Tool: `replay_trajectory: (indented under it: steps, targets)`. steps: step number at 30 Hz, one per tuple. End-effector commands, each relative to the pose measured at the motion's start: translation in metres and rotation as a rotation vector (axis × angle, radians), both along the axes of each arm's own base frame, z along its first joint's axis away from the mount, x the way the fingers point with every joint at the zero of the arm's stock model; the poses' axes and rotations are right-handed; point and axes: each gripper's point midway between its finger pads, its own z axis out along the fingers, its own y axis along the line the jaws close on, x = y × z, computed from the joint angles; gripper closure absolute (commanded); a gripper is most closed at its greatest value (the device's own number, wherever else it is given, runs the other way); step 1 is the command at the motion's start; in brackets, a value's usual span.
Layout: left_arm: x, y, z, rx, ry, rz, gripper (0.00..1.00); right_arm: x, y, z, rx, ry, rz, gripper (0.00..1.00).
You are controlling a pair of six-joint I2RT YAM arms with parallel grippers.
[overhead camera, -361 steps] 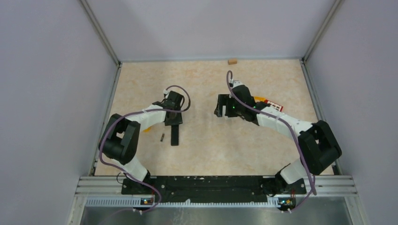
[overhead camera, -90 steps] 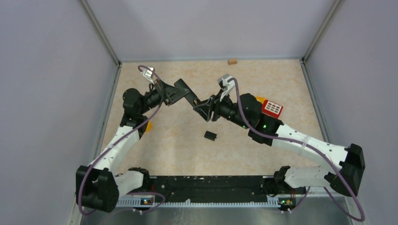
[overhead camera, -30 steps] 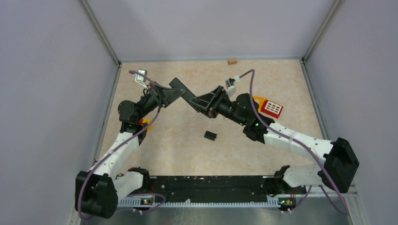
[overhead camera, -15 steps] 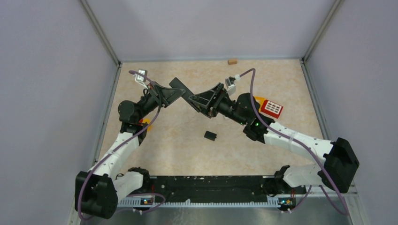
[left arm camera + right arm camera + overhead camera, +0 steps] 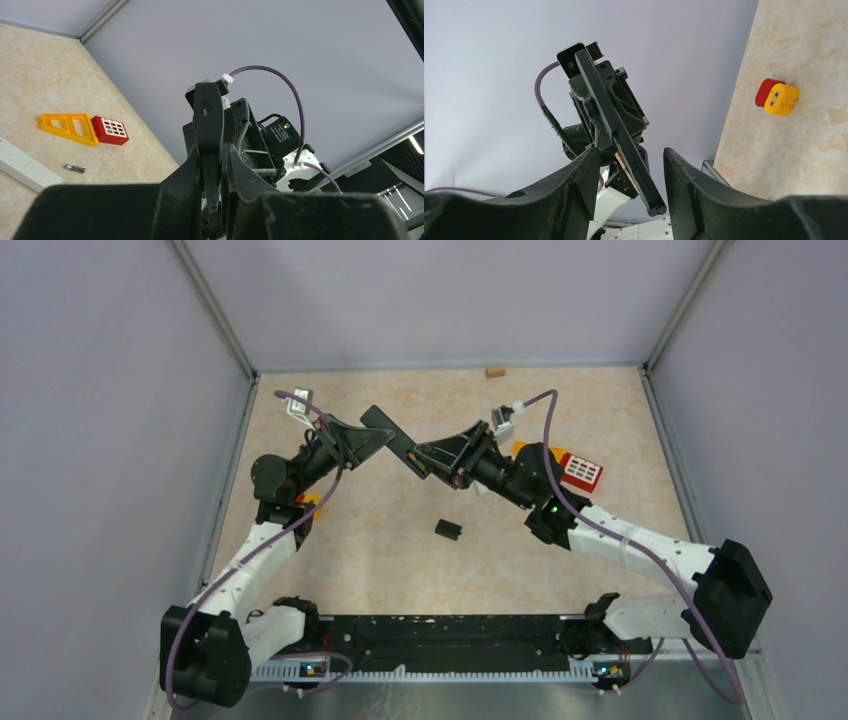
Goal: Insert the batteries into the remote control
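Observation:
My left gripper [image 5: 366, 445] is shut on a black remote [image 5: 386, 434] and holds it high above the table. In the left wrist view the remote [image 5: 208, 117] stands edge-on between the fingers [image 5: 192, 165]. My right gripper [image 5: 420, 456] is open, its jaws on either side of the remote's free end without touching it. In the right wrist view the remote [image 5: 610, 117] crosses between the open fingers [image 5: 589, 165], and an orange-brown battery [image 5: 620, 161] shows against its underside. One loose battery [image 5: 75, 168] lies on the table near the toys.
A small black cover piece [image 5: 448, 529] lies on the table below the grippers. A red and yellow toy [image 5: 575, 468] sits at the right, a yellow and red brick [image 5: 778, 97] at the left, a brown block [image 5: 494, 371] by the back wall. A white bar [image 5: 22, 167] lies near the loose battery.
The right wrist has risen and moved sideways. The left arm has lifted the remote high above the table.

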Motion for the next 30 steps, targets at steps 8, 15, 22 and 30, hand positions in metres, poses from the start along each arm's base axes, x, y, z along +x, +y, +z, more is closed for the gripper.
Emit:
replay_trajectory:
  steps: [8,15,22,30]
  targets:
    - [-0.019,0.002,0.024,-0.020,-0.148,-0.018,1.00,-0.003,0.001,0.022,0.076,-0.058,0.045,0.61]
    - [-0.021,0.002,0.028,-0.025,-0.164,-0.023,1.00,-0.006,0.002,0.017,0.068,-0.073,0.060,0.69]
    - [-0.022,0.002,0.028,-0.024,-0.168,-0.023,1.00,-0.008,0.003,0.011,0.056,-0.105,0.071,0.72]
    - [-0.021,0.002,0.031,-0.038,-0.152,-0.025,1.00,-0.017,0.004,0.012,0.092,-0.198,0.104,0.74]
